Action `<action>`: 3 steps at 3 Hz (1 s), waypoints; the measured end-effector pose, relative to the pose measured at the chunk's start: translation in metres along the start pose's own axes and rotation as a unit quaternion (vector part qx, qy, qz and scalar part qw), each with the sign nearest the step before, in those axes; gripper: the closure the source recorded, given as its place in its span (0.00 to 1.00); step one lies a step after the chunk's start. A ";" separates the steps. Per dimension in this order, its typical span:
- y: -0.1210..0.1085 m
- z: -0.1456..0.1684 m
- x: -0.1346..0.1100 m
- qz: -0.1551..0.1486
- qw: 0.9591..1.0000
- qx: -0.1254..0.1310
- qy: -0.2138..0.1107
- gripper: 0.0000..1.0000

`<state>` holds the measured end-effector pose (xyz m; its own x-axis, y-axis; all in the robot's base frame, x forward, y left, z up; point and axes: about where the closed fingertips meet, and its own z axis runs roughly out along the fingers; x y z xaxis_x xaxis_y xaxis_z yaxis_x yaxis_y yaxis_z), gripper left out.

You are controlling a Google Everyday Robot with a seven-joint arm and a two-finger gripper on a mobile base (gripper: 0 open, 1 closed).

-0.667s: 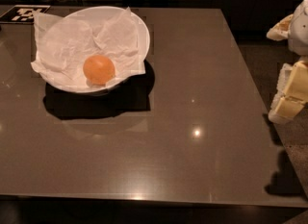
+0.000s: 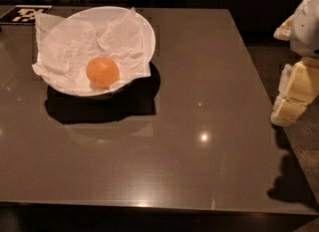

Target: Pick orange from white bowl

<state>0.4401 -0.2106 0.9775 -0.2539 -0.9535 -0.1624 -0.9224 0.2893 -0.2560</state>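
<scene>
My gripper (image 2: pixel 291 99), off the table's right edge, looks like matt cream plastic. The table (image 2: pixel 199 166) has a smooth, glossy dark top that throws back bright spots of light. At far left, the white bowl (image 2: pixel 145 29) shows a smooth rim, lined with matt, creased paper napkin (image 2: pixel 70 47). The orange (image 2: pixel 102 71) has smooth, faintly shiny skin.

Claw (image 2: pixel 293 99) right of the table (image 2: pixel 209 166), partly beyond the view's edge (white bowl (image 2: pixel 148 33) interior mostly under napkin (image 2: pixel 70 47)).
</scene>
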 end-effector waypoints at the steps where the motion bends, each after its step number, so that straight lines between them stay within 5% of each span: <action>1: -0.001 -0.001 -0.029 0.001 0.999 -0.003 0.046 0.00; 2: -0.016 0.004 -0.092 -0.037 0.997 0.019 0.061 0.00; 3: -0.016 0.004 -0.092 -0.037 0.997 0.019 0.061 0.00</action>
<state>0.4795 -0.1268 0.9927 -0.2212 -0.9749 -0.0261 -0.9288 0.2187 -0.2992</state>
